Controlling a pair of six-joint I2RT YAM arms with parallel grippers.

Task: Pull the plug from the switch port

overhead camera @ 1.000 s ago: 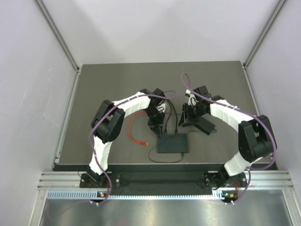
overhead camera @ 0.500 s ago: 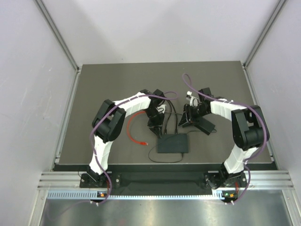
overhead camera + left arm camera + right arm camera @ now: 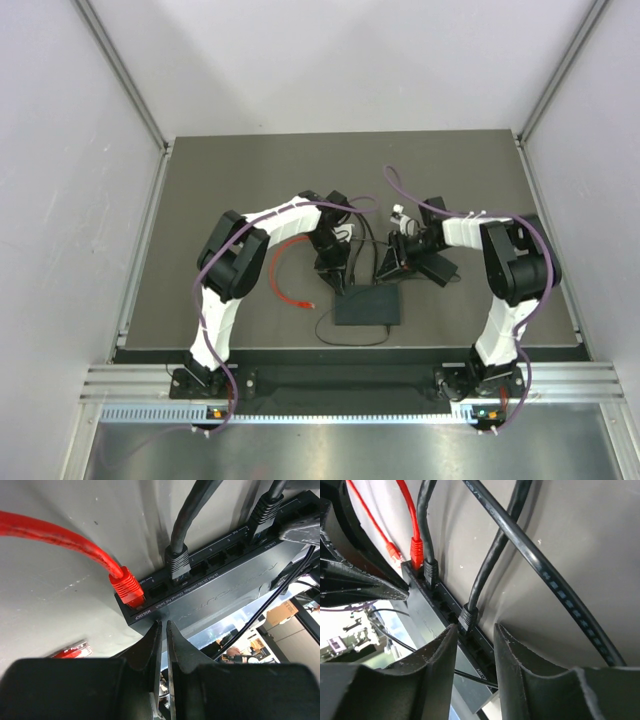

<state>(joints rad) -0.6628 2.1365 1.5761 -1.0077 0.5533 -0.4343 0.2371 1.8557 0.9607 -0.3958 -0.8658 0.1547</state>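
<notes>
The dark grey switch (image 3: 367, 305) lies flat near the table's front middle, its port row facing away from the arm bases. In the left wrist view the switch (image 3: 225, 587) holds a red plug (image 3: 127, 587) in its end port, a black plug (image 3: 177, 562) a few ports along and another black plug (image 3: 265, 510) farther on. My left gripper (image 3: 163, 626) is shut and empty, its tips on the switch's top by the red plug. My right gripper (image 3: 475, 630) is open, its tips either side of a black plug (image 3: 468, 616) seated in the switch (image 3: 437, 630).
A small black power-adapter brick (image 3: 437, 268) lies right of the switch. A red cable (image 3: 283, 262) loops on the mat to the left, with a loose red plug (image 3: 307, 301) at its end. Black cables (image 3: 362, 250) run back from the ports. A thin black wire (image 3: 350, 335) curls at the switch's front.
My right arm has folded in and its gripper has moved down to the switch's port edge. My left arm and the switch have not moved.
</notes>
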